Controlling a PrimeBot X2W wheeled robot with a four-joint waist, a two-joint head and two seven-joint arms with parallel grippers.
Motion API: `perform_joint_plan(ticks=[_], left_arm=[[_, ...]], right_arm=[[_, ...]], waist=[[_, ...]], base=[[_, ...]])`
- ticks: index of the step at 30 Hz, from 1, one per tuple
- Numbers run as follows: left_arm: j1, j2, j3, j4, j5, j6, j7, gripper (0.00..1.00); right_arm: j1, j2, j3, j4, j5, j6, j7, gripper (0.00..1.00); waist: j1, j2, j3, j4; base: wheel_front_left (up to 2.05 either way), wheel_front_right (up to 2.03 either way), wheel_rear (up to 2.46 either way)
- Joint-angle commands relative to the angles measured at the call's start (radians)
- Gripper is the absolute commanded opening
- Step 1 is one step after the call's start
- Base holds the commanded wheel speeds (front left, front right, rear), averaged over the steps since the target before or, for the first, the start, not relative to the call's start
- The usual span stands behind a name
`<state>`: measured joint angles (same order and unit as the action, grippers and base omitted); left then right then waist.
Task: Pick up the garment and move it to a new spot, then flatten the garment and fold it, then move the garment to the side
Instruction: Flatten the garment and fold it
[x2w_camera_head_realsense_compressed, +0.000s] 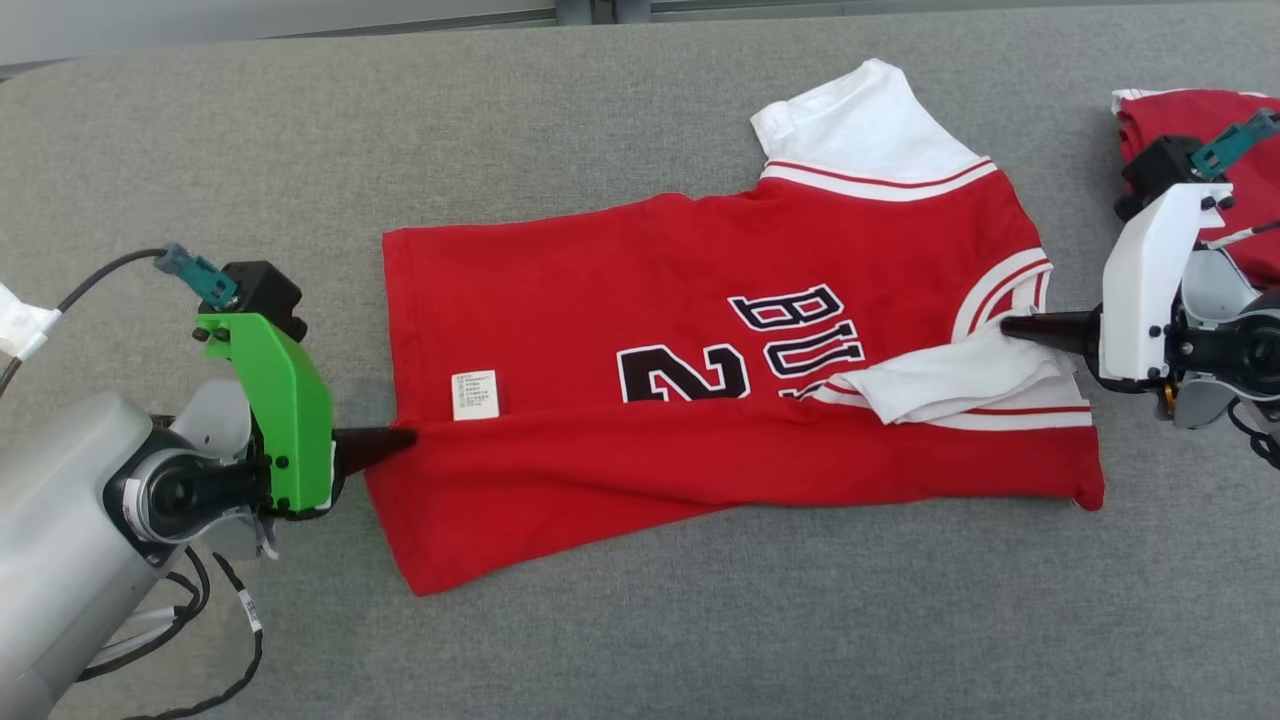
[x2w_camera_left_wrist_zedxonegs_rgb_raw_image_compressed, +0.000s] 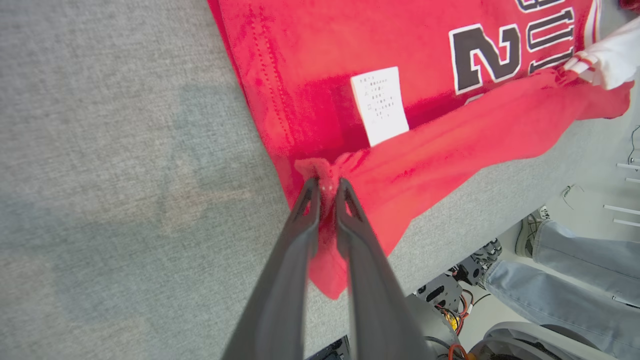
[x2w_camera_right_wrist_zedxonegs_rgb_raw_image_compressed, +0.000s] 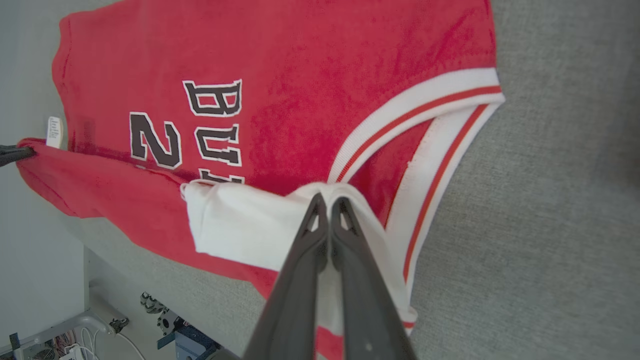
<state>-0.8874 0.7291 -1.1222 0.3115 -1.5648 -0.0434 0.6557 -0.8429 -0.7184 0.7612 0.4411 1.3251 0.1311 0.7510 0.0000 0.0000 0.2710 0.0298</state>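
Fold stage | shirt (x2w_camera_head_realsense_compressed: 650, 290) lies spread mid-desk (x2w_camera_head_realsense_compressed: 640, 640), near side looks turned in | my left tool (x2w_camera_head_realsense_compressed: 397, 441) pinches the hem (x2w_camera_left_wrist_zedxonegs_rgb_raw_image_compressed: 320, 170), right tool (x2w_camera_head_realsense_compressed: 1010, 325) clamped on the white sleeve (x2w_camera_head_realsense_compressed: 950, 385) | to do: finish folding, then move it aside

Green left bracket (x2w_camera_head_realsense_compressed: 285, 400), white right bracket (x2w_camera_head_realsense_compressed: 1150, 290)

Setting: robotics lab or workshop. Evidence: grey cloth-covered table (x2w_camera_head_realsense_compressed: 640, 640); beyond its near edge, exposed machine parts (x2w_camera_left_wrist_zedxonegs_rgb_raw_image_compressed: 450, 292) with loose wiring; pale hard floor (x2w_camera_left_wrist_zedxonegs_rgb_raw_image_compressed: 575, 205); a person's jeans-clad legs (x2w_camera_left_wrist_zedxonegs_rgb_raw_image_compressed: 575, 272) and shoe (x2w_camera_left_wrist_zedxonegs_rgb_raw_image_compressed: 527, 240) close by; metal frame (x2w_camera_right_wrist_zedxonegs_rgb_raw_image_compressed: 65, 327) with cabling.
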Motion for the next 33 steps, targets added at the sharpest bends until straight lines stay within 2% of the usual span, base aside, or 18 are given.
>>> perform_joint_plan(ticks=[1, 6, 11, 15, 17, 20, 23, 26, 29, 33], left_arm=[[-0.005, -0.007, 0.013, 0.016, 0.010, -0.014, -0.031, 1.00], [0.033, -0.008, 0.034, 0.029, 0.067, -0.055, -0.179, 1.00], [0.115, 0.028, 0.064, -0.025, 0.160, -0.061, -0.421, 1.00], [0.208, 0.049, 0.083, -0.066, 0.243, 0.029, -0.626, 1.00], [0.266, 0.042, 0.112, -0.086, 0.256, 0.089, -0.751, 1.00], [0.338, 0.031, 0.140, -0.107, 0.308, 0.177, -0.884, 1.00], [0.408, 0.004, 0.197, -0.145, 0.373, 0.251, -0.919, 1.00], [0.503, -0.054, 0.362, -0.215, 0.513, 0.310, -0.921, 1.00], [0.625, -0.128, 0.502, -0.273, 0.645, 0.321, -0.919, 1.00], [0.772, -0.232, 0.640, -0.301, 0.809, 0.291, -0.919, 1.00]], right_arm=[[0.002, 0.010, -0.012, 0.014, -0.016, -0.001, -0.023, 1.00], [0.059, 0.038, -0.063, 0.009, -0.051, -0.001, -0.147, 1.00], [0.174, 0.036, -0.150, -0.076, -0.098, -0.001, -0.413, 1.00], [0.308, 0.029, -0.224, -0.145, -0.168, -0.001, -0.648, 1.00], [0.388, 0.061, -0.272, -0.161, -0.206, -0.001, -0.766, 1.00], [0.479, 0.107, -0.336, -0.169, -0.278, -0.001, -0.907, 1.00], [0.558, 0.169, -0.410, -0.179, -0.370, -0.001, -0.991, 1.00], [0.644, 0.243, -0.515, -0.202, -0.478, -0.001, -1.014, 1.00], [0.711, 0.323, -0.605, -0.231, -0.593, -0.001, -1.016, 1.00], [0.800, 0.424, -0.686, -0.234, -0.707, -0.001, -1.016, 1.00]], waist=[[0.0000, 0.0000, -0.013, 0.001], [0.0000, 0.0000, -0.075, -0.001], [0.0000, 0.0000, -0.147, -0.005], [0.0000, 0.0000, -0.191, -0.004], [0.0000, 0.0000, -0.210, -0.005], [0.0000, 0.0000, -0.230, -0.006], [0.0000, 0.0000, -0.238, -0.007], [0.0000, 0.0000, -0.238, -0.005], [0.0000, 0.0000, -0.239, -0.008], [0.0000, 0.0000, -0.240, -0.010]], base=[[0.00, 0.00, 0.00], [0.00, 0.00, 0.00], [0.00, 0.00, 0.00], [0.00, 0.00, 0.00], [0.00, 0.00, 0.00], [0.00, 0.00, 0.00], [0.00, 0.00, 0.00], [0.00, 0.00, 0.00], [0.00, 0.00, 0.00], [0.00, 0.00, 0.00]])
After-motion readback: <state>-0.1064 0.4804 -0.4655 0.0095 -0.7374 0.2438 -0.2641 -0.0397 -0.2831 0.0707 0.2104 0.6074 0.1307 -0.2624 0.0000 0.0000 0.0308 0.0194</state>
